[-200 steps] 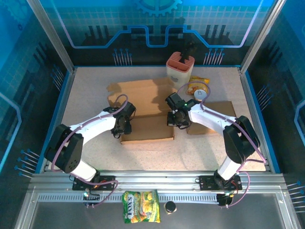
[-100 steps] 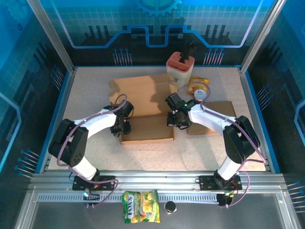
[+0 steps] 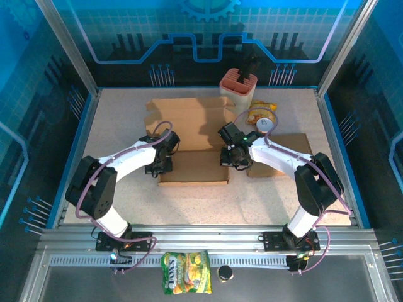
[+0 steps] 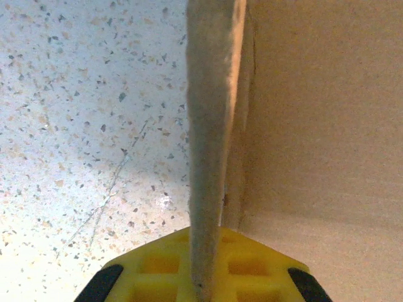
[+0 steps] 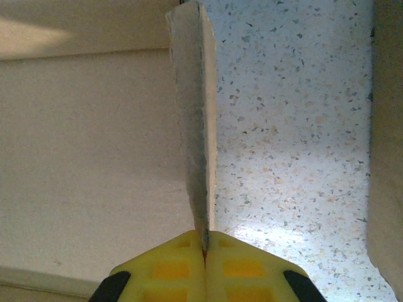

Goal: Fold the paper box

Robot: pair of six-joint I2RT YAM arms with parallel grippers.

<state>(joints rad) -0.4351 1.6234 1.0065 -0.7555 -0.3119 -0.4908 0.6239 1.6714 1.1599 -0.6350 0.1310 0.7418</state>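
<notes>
Top external: the box (image 3: 192, 141) lies partly flattened at the middle of the table (image 3: 113, 119), with a broad panel toward the back and a narrower one toward the arms.
Left gripper (image 3: 158, 167): at the box's left end, low on the near panel, pressed together on the left flap (image 4: 211, 126).
Right gripper (image 3: 231, 160): at the box's right end, pressed together on the right flap (image 5: 194, 113).
Left wrist: the left flap stands edge-on and runs down between the yellow fingers (image 4: 252, 277); speckled table lies to its left and a cardboard panel to its right.
Right wrist: the right flap stands edge-on, its lower end pinched where the two yellow fingers (image 5: 164, 267) meet; a pale panel is to its left and table to its right.
Sheet (image 3: 280, 154): a second flat piece of cardboard just right of the box, under the right arm.
Bin (image 3: 238, 88): at the back edge, pink rim, just behind the box's right corner.
Snack bag (image 3: 260, 114): yellow, right of the bin, with a round can (image 3: 265, 124) beside it.
Rail (image 3: 75, 261): another snack packet (image 3: 186, 280) rests on it between the arm bases.
</notes>
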